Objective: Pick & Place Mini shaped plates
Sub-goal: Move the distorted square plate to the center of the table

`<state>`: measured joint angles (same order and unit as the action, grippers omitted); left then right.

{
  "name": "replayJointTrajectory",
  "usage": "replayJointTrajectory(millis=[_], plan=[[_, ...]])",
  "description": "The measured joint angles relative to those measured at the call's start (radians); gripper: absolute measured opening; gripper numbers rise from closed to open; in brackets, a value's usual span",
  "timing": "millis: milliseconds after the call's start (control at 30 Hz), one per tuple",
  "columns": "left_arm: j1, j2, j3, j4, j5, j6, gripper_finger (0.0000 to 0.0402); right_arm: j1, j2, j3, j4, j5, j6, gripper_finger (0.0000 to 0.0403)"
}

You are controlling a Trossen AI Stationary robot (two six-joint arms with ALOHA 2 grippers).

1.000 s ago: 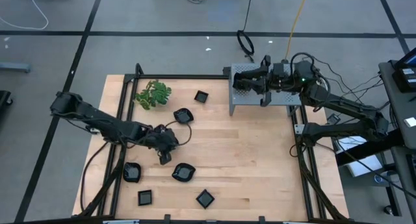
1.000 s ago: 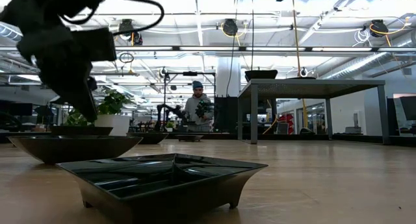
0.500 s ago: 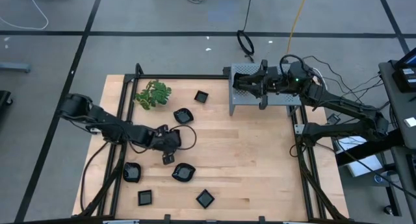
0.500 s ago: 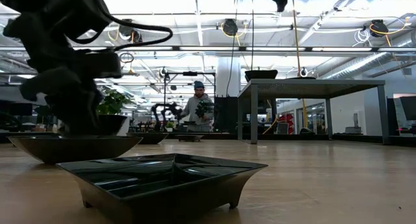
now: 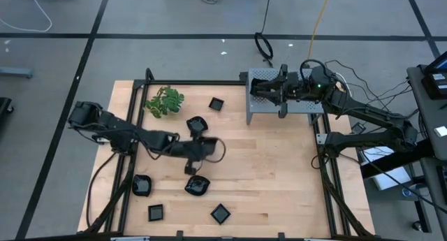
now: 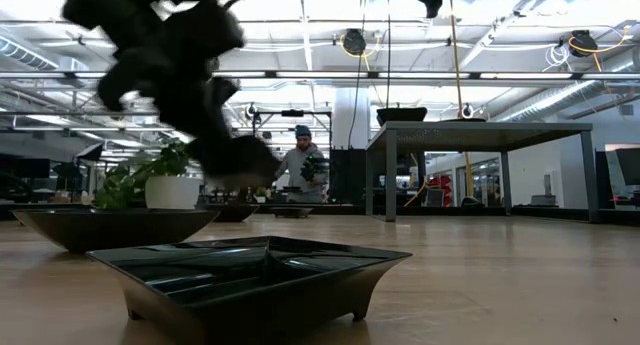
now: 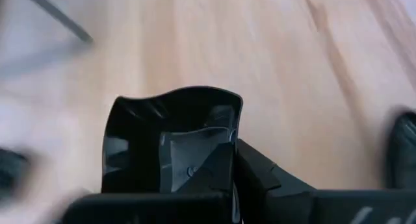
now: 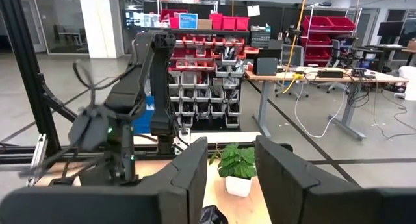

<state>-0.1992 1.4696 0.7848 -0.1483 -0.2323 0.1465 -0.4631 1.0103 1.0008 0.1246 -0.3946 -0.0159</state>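
Note:
Several small glossy black plates lie flat on the wooden table: a square one (image 5: 216, 103), a rounded one (image 5: 197, 123), and others near the front edge (image 5: 142, 186), (image 5: 197, 186), (image 5: 156, 213), (image 5: 221, 213). The front square plate (image 6: 265, 270) fills the low view. My left gripper (image 5: 190, 168) is mid-table, shut on a wavy-edged black plate (image 7: 172, 136); in the low view it (image 6: 200, 95) is a blur above the table. My right gripper (image 5: 256, 89) hangs open (image 8: 231, 159) over the grey perforated stand (image 5: 283, 105). My left gripper pinches the wavy-edged plate at its rim (image 7: 233, 141), with one finger (image 7: 195, 165) inside the dish and the other (image 7: 263, 182) outside its wall. The plate is lifted clear of the table, its hollow facing the wrist camera.
A green leafy plant in a white pot stands at the far left of the table. The grey stand is at the far right corner. Bare wood (image 5: 272, 178) stretches across the middle and right. Black frame rails run along the table's edges. A person (image 6: 303, 170) stands far behind.
My left gripper has shut on the wavy-edged plate and moved a little toward the table's right, rising higher above the wood. The plates on the table have stayed put. My right arm edged slightly leftward over the stand early on, then held still.

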Motion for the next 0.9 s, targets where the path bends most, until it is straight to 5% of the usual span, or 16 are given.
replayJointTrajectory(millis=[200, 567, 900], plan=[[0.123, 0.066, 0.091, 0.101, 0.044, 0.235, 0.0014, 0.000, 0.000, 0.000, -0.014, 0.000, 0.000, 0.0116], [0.230, 0.450, 0.431, 0.140, 0.176, 0.424, 0.0014, 0.000, -0.003, 0.000, -0.119, 0.000, -0.091, 0.0116], [0.254, 0.555, 0.550, 0.031, 0.276, 0.319, 0.0022, -0.001, -0.015, 0.000, -0.248, 0.004, -0.132, 0.0116]])
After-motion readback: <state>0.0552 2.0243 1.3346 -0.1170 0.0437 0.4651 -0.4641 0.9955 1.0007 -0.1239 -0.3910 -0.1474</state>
